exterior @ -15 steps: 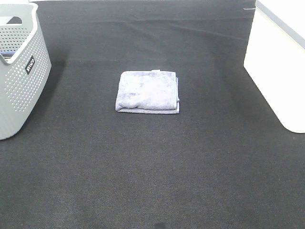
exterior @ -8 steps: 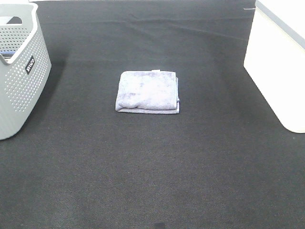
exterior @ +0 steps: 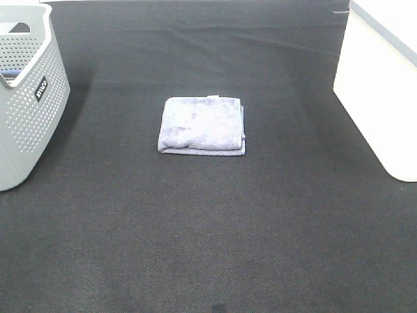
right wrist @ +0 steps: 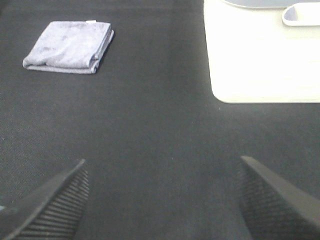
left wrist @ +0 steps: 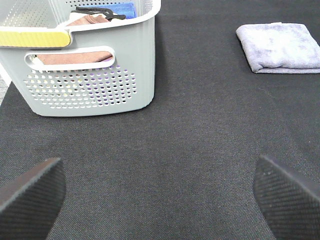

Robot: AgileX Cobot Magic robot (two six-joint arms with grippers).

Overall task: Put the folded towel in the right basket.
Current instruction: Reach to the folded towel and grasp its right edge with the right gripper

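— High view: any change?
— None: the folded towel (exterior: 202,125) lies unmoved at frame centre on the tabletop (exterior: 208,228), with the right basket (exterior: 381,85) at the right edge.
— Left wrist?
— Its left claw (left wrist: 157,170) is spread wide, empty.
— Right wrist?
— The right claw (right wrist: 162,165) is released too.

Grey perforated basket (exterior: 29,130) on a dark woven mat (exterior: 215,228).
Stands upright at the left edge of the mat, with a small dark label (exterior: 40,89) on the side wall. Rows of small round holes over the lower walls. Holds a brown cloth (left wrist: 85,21), a blue item (left wrist: 122,8) and a thin black item (left wrist: 97,11) lying across the top of them. Carries a yellow strip (left wrist: 32,37) along the rim above a handle slot (left wrist: 70,56), brown fabric showing through it.
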